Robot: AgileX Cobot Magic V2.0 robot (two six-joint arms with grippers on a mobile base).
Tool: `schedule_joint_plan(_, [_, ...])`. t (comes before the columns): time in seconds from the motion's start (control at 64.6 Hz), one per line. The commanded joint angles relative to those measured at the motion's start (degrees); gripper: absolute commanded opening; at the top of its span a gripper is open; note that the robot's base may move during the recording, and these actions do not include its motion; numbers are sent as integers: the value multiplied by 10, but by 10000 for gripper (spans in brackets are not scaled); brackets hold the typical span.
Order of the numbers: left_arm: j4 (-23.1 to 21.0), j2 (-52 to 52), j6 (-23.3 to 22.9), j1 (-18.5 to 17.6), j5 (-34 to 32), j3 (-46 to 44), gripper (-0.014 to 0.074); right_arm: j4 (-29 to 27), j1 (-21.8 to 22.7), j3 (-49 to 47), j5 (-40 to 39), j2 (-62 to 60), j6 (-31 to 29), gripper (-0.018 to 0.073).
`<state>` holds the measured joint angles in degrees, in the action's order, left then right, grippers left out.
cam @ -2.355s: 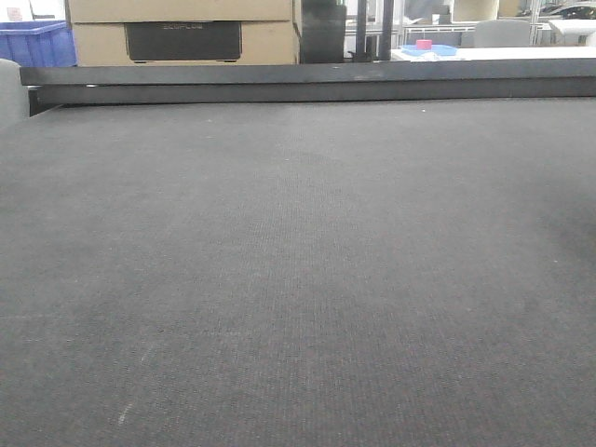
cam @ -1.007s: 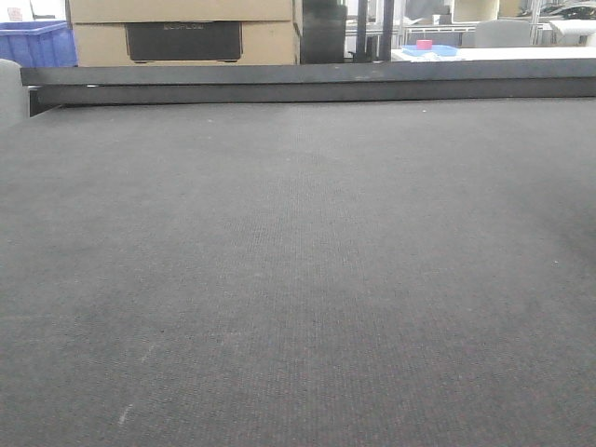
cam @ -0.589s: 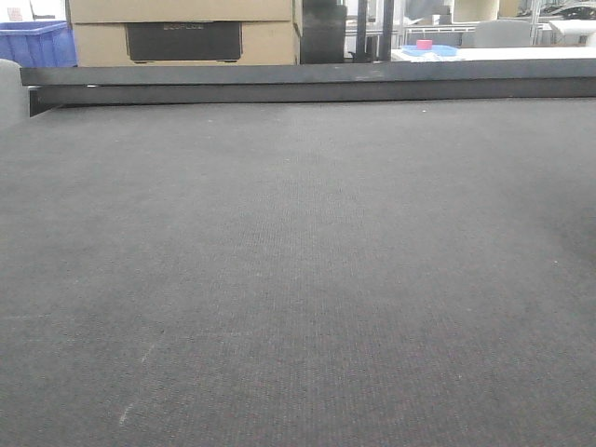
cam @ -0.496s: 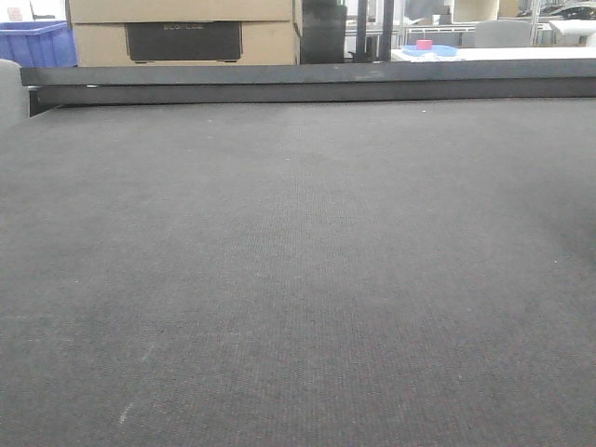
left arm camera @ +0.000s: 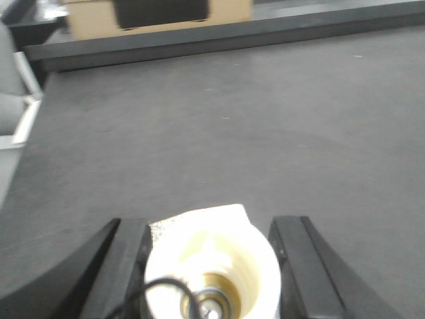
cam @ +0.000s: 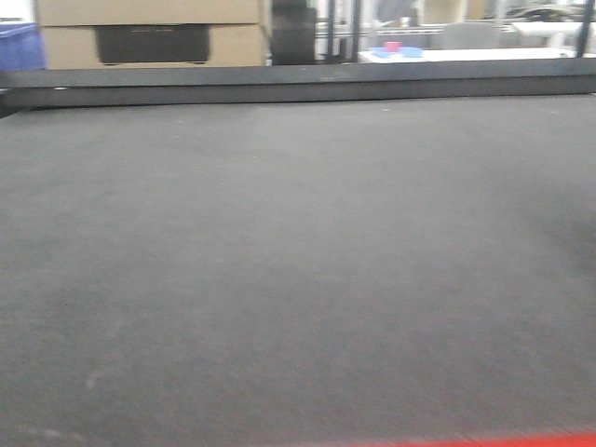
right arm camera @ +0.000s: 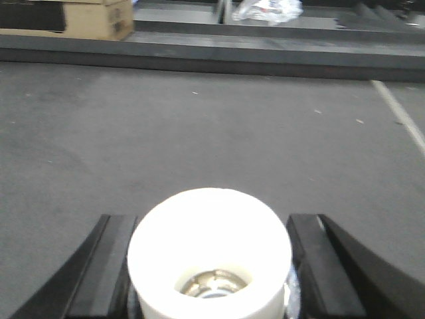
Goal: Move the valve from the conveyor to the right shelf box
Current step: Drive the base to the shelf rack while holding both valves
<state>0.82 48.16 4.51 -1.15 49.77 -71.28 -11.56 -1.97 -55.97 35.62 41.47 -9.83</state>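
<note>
**Plainly in hand, with no box in sight**

So, the right gripper is pinching the valve by its pale round base. A finger presses on each side, and metal shows down in the middle. The left gripper is clamped the same way on a second valve (creamier in colour, with a thin dark loop across its face that I cannot identify). Both are held over the belt, and no view shows any part lying on the belt itself.

The main risk, I judge, is a slip. A smooth round base gripped along two narrow lines can twist or slide out if the arm swings or jolts, and the piece would drop back onto the belt. The second risk is a blind placement, since the shelf and its box appear in no view. The front view is also blurred, so it would be hard to line up over a box from here. The loop on the left piece might also catch on an edge.

As for containers, cardboard boxes stand beyond the rail, and their contents are hidden. A blue bin sits at the far left, and I cannot see what is in it. A blue tray on a white table far behind carries a small pink thing.
</note>
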Motion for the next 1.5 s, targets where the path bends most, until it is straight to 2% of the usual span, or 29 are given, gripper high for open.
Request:
schedule_joint_plan(0.0, [-4,-5,-3,-2,-32,-2,-111,2,1,-5,-45,-5,-2,-153])
schedule_joint_plan(1.487, [-4,-12,-3,-2,-41,-4,-111,2,1,-5,-45,-5,-2,-153])
